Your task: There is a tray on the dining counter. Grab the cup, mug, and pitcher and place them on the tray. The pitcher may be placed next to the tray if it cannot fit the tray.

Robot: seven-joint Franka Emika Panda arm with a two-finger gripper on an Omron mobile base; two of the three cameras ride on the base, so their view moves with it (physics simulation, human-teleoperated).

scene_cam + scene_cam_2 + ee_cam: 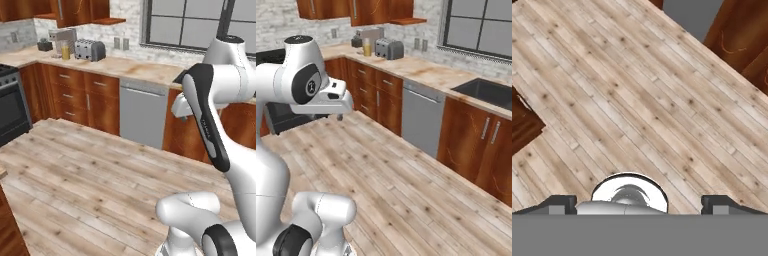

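Pincer (pixel 638 204) spread wide, holding nothing, hanging high over bare plank floor (pixel 637 100) with fingertips (pixel 559 204) pointing down at the boards. Far ahead of pincer and off to its left, on back counter (pixel 125 67), small yellow vessel (pixel 65 50) standing upright between coffee machine (pixel 62 36) and toaster (pixel 90 50), just beside both; too small to tell whether cup or pitcher. Dishwasher (pixel 142 112) ahead of pincer, sink (pixel 483 92) ahead and off to its right. Low and to left of pincer, corner of reddish wood (pixel 7 225); perhaps base of dining counter, not certain. Judged step: early approach toward first pickup, nothing gathered yet. Next move likely calls for driving base well closer to back counter, then reaching forward and leftward with jaws kept wide, lining up around yellow vessel without knocking toaster. Risk: clipping neighbours on tight counter.
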